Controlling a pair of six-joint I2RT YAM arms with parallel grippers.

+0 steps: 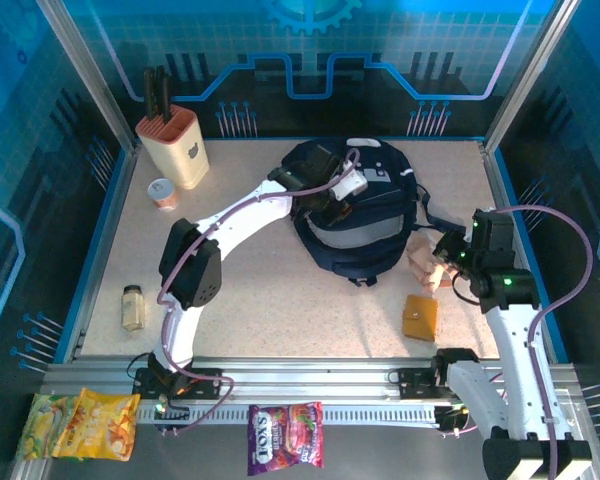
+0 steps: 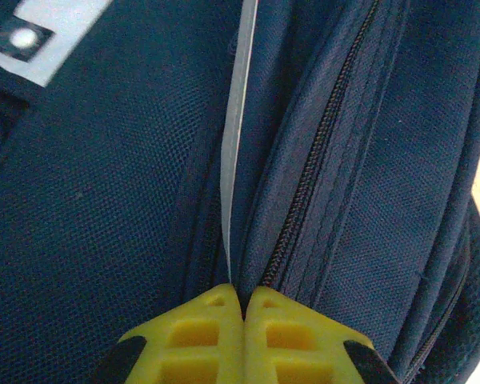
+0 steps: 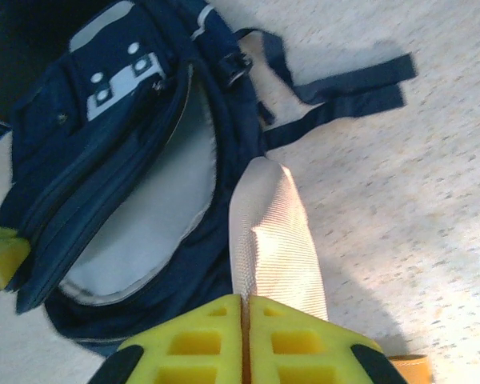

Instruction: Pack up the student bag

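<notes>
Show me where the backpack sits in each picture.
Top: backpack mid-table, toward the back.
Left wrist: backpack close up, zip at right.
Right wrist: backpack upper left, mouth open.
Shared landmark: its grey snap patch.

Student bag [image 1: 360, 245]: dark navy weave, thin white stripe, grey patches with white rivets, pale grey lining. Left claw [image 2: 244, 312] and right claw [image 3: 245, 312] both have bright yellow pads with black at the corners. Tabletop [image 1: 270, 300] is speckled beige; cream knife block [image 1: 175, 150] with black handles at 10 o'clock, orange-tan pouch [image 1: 420, 316] at 4, yellow packet [image 1: 80, 425] at 7, purple packet [image 1: 285, 437] at 6.
</notes>
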